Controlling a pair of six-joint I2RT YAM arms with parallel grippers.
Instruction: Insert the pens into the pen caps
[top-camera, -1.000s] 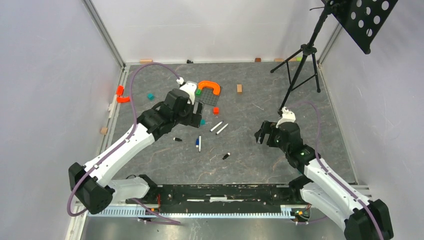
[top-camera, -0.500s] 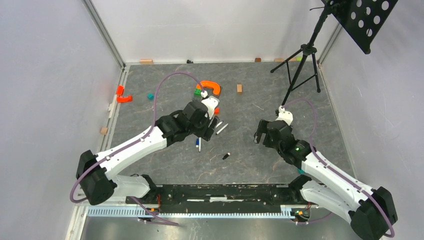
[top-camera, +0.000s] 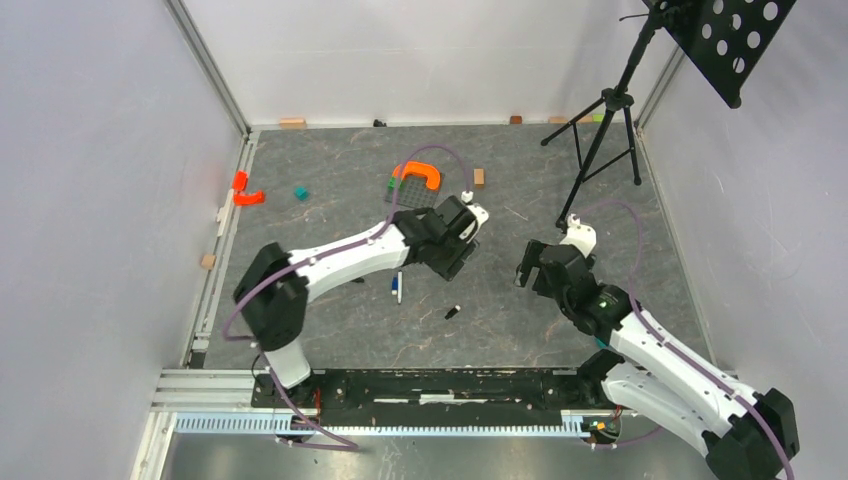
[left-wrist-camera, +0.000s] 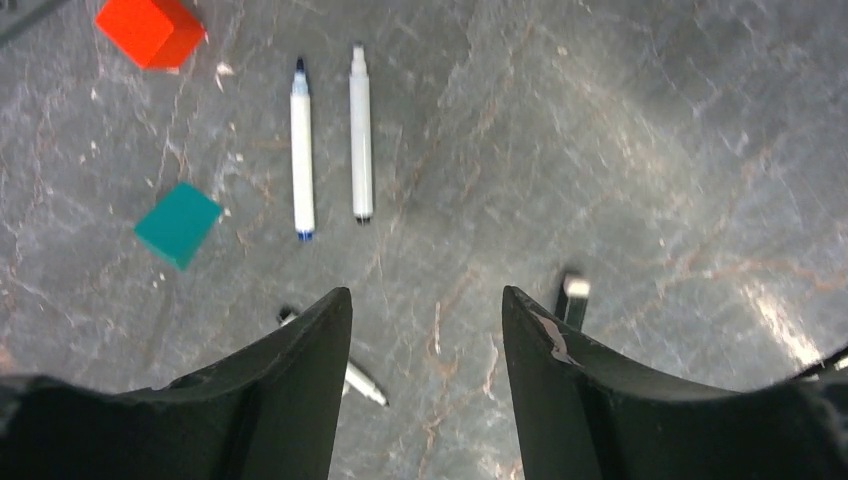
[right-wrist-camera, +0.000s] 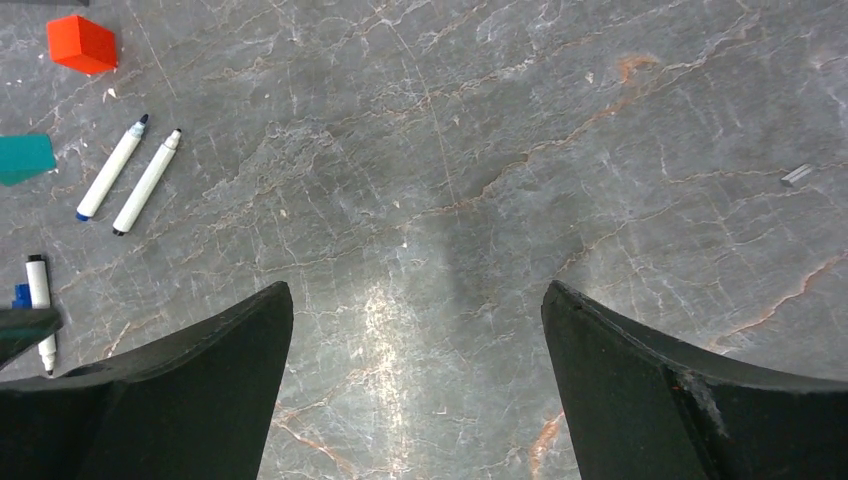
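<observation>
1. Grey stone-patterned sheeting with pale veins is covering the table (top-camera: 340, 330), and it is lying flat with a slight gloss.
2. Smooth, curved black fingers of the right gripper (right-wrist-camera: 417, 290) are standing spread wide, gripping nothing and hovering over bare table.
3. Matching black fingers of the left gripper (left-wrist-camera: 428, 295) are standing moderately apart and pinching nothing. One is showing pale scuffs on its inner edge.
4. Two slim white plastic barrels, the blue-tipped pen (left-wrist-camera: 302, 150) and the second pen (left-wrist-camera: 361, 140), are lying parallel and just beside each other without touching, ahead of the left gripper's opening.
5. The third pen (right-wrist-camera: 40, 305) is lying apart from that pair, and in the left wrist view one finger is partly hiding it.
6. Boxy and matte, the red brick (left-wrist-camera: 150, 30) and the teal brick (left-wrist-camera: 178, 224) are sitting to one side of the paired pens.
7. The stubby blue cap (right-wrist-camera: 20, 296) is lying just beside the third pen; whether they are touching I cannot tell. The short black cap (left-wrist-camera: 573, 298) is lying alone by the left gripper's other finger. No pen is sitting in either cap.
</observation>
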